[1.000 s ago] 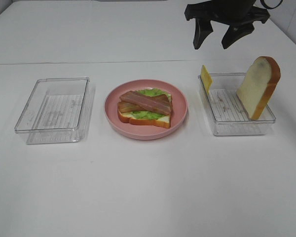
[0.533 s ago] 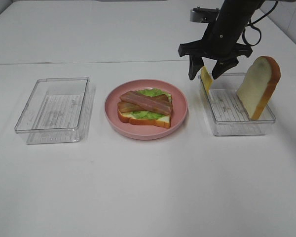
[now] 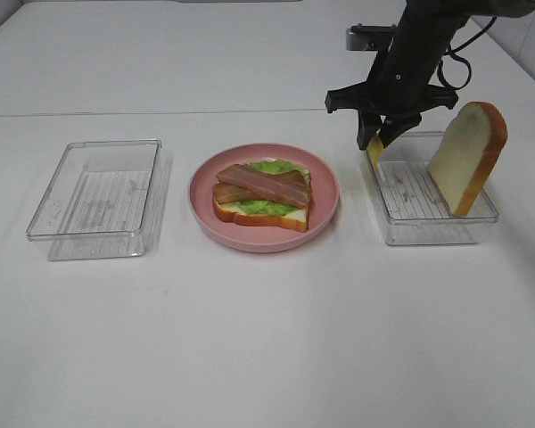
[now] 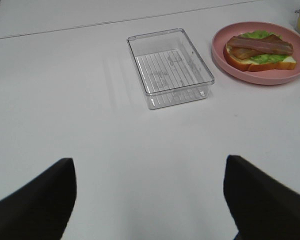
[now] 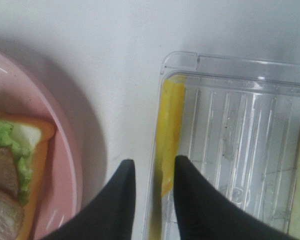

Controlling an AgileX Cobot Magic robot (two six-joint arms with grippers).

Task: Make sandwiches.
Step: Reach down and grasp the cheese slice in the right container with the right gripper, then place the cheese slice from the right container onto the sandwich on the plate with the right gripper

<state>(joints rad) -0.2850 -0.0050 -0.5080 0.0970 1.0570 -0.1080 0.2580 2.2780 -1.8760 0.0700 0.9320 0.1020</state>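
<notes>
Fingers (image 5: pixel 192 200) of the right claw (image 3: pixel 375 143) stand close together at the far-left corner of the clear tray (image 3: pixel 481 217) in the upper right of the high view. They straddle the thin yellow cheese slice (image 5: pixel 170 120), which stands on edge against that tray's left wall. One finger is outside the wall and the other inside the tray. A strip of white counter (image 3: pixel 267 339) shows between the outer finger and the wall, so I cannot tell whether the claw is pressing on the cheese. Only the lower yellow edge of the slice shows below the fingertips in the high view

At the right end of the same tray a bread slice (image 3: pixel 468 156) with orange-brown crust stands upright, leaning on the far-right corner, well apart from the cheese

Left of this tray, at the centre of the frame, sits the round pink plate (image 3: pixel 205 209). On it lies the open sandwich (image 3: pixel 267 217): one bread slice flat, ruffled green lettuce (image 3: pixel 269 167) on that, and brown-red bacon strips (image 3: pixel 263 185) laid across the top

Further left, near the frame's left edge, a second clear tray (image 3: pixel 94 236) sits on the counter with only its ribbed floor showing

The left claw (image 4: pixel 150 160) is set wide, its two dark fingers far apart above bare counter, holding nothing
</notes>
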